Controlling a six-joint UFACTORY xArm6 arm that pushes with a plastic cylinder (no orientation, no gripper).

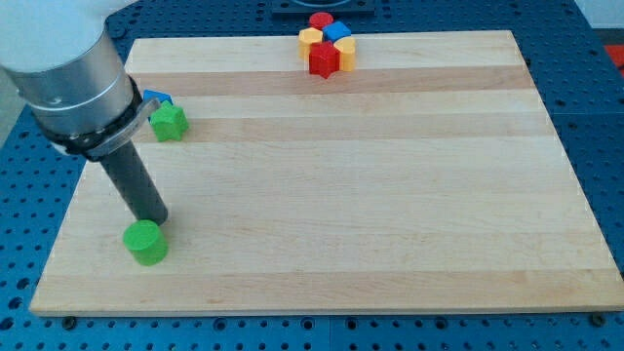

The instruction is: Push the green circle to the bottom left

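Note:
The green circle (146,243) lies near the bottom left corner of the wooden board (331,175). My tip (155,220) sits just above it, at its upper right edge, and looks to be touching it. The rod slopes up to the left into the grey arm body at the view's top left.
A green star (170,122) lies at the left, with a blue block (157,99) partly hidden behind the arm beside it. A cluster at the top edge holds a red star (324,59), a red block (320,19), a blue block (336,32) and yellow blocks (310,40).

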